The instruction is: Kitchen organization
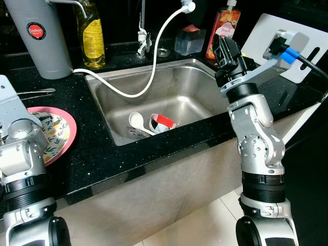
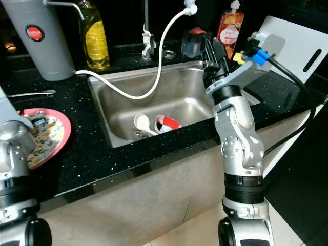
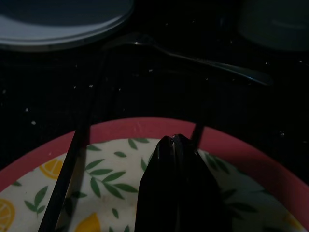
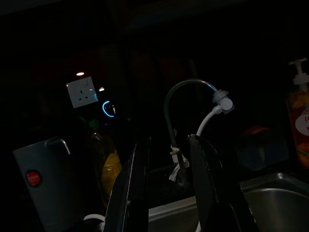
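A steel sink (image 1: pixel 192 97) is set in the black counter. In it lie a white spoon (image 1: pixel 136 121), a red-and-white cup (image 1: pixel 163 123) on its side, and some cutlery. A pink-rimmed plate (image 1: pixel 62 128) with a lemon pattern sits on the counter at the left. My left gripper (image 3: pixel 175 141) hovers just over this plate, shut and holding nothing. A thin dark stick (image 3: pixel 72 154) lies across the plate. My right gripper (image 1: pixel 225 48) is raised above the sink's right rim, open and empty, pointing toward the faucet (image 4: pixel 176 104).
A metal spoon (image 1: pixel 36 92) lies behind the plate. Along the back stand a grey canister (image 1: pixel 38 36), a yellow bottle (image 1: pixel 93 38), a clear container (image 1: pixel 189 40) and an orange pump bottle (image 1: pixel 223 25). A white hose (image 1: pixel 154 56) drapes into the sink. A white cutting board (image 1: pixel 261 31) leans at right.
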### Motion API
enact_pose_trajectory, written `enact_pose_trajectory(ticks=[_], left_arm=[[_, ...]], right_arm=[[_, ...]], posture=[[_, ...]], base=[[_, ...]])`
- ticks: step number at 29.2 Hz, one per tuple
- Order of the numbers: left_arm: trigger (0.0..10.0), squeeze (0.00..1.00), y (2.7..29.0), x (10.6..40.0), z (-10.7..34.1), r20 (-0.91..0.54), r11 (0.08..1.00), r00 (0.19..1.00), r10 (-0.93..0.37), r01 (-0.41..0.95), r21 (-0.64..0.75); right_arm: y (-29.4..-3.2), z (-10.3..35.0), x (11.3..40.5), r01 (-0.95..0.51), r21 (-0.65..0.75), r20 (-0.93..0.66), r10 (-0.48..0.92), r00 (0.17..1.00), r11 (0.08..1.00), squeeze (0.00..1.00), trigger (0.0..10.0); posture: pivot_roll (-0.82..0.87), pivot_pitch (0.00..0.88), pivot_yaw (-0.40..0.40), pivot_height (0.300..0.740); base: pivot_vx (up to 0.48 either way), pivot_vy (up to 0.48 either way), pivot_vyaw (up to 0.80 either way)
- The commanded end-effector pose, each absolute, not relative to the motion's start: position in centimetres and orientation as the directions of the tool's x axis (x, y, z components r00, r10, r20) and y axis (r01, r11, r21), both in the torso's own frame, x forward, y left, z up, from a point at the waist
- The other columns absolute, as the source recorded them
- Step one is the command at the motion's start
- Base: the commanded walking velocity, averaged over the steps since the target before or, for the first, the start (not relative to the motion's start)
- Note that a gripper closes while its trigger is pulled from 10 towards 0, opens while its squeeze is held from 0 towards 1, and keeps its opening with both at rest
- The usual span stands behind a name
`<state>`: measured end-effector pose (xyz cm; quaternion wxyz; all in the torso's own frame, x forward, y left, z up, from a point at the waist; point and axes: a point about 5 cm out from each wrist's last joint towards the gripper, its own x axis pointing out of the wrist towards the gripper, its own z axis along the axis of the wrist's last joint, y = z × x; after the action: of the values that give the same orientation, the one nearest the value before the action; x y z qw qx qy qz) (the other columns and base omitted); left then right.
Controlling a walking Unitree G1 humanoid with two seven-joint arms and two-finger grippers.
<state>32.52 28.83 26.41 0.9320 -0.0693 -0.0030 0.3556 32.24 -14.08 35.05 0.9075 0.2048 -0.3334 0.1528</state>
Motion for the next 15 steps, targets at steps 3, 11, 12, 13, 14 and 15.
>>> enact_pose_trajectory(ticks=[3,11,12,13,14,15], left_arm=[[10.0,1.00,29.0,32.2,26.4,-0.033,0.724,0.732,0.680,-0.678,-0.124],[10.0,0.00,29.2,32.2,25.7,-0.109,0.709,0.726,0.679,-0.687,-0.160],[10.0,0.00,29.2,32.2,25.7,-0.109,0.709,0.726,0.679,-0.687,-0.160],[10.0,0.00,29.2,32.2,25.6,-0.115,0.709,0.728,0.676,-0.685,-0.167],[7.8,0.00,29.1,32.2,25.5,-0.129,0.707,0.729,0.672,-0.684,-0.182],[4.2,0.00,29.1,32.2,25.3,-0.145,0.702,0.728,0.670,-0.685,-0.193]], right_arm=[[-14.5,35.1,32.2,-0.401,0.279,0.666,0.125,0.735,0.873,0.00,10.0],[-14.5,35.0,32.3,-0.404,0.278,0.666,0.128,0.734,0.871,0.00,10.0],[-14.5,35.0,32.3,-0.404,0.278,0.666,0.128,0.734,0.871,0.00,10.0],[-14.5,35.0,32.3,-0.404,0.278,0.666,0.128,0.735,0.871,0.00,10.0],[-14.4,35.0,32.3,-0.405,0.278,0.666,0.129,0.735,0.871,0.00,10.0],[-14.4,35.0,32.3,-0.406,0.277,0.667,0.130,0.734,0.871,0.00,10.0]], posture=[[-0.08,0.103,-0.036,0.740],[-0.07,0.102,-0.035,0.740],[-0.07,0.102,-0.035,0.740],[-0.07,0.099,-0.035,0.740],[-0.07,0.099,-0.035,0.740],[-0.07,0.099,-0.035,0.740]], base=[[0.000,0.000,0.00],[0.000,0.000,0.00],[0.000,0.000,0.00],[0.000,0.000,0.00],[0.000,0.000,0.00],[0.000,0.000,0.00]])
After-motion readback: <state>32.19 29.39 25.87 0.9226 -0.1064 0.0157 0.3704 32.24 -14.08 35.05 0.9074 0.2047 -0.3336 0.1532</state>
